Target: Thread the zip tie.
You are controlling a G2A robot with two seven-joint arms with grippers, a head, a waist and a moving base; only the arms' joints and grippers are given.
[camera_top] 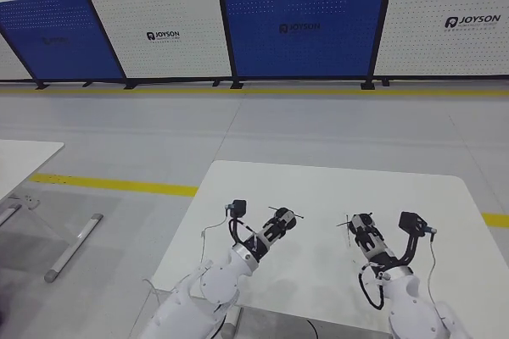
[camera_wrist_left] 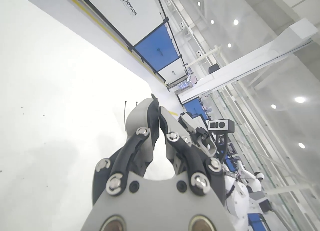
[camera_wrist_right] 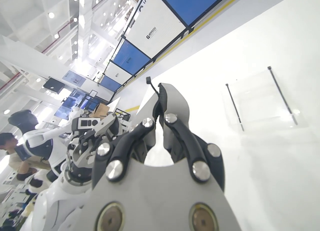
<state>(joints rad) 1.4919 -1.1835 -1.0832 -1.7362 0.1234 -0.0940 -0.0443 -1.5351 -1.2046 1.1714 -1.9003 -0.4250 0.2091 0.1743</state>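
Right hand point(camera_wrist_right: 160, 89) pinching zip tie point(camera_wrist_right: 150, 83), strap hidden between fingers point(camera_wrist_right: 175, 102)

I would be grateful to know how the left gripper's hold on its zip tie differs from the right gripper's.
The left gripper shows only a short black tip of the left zip tie past its fingertips. The right gripper shows a longer bent stretch of the right zip tie, ending in a square head. Seen from above, the left gripper angles rightward, the right gripper leftward. Both are shut on a thin black tie over the table.
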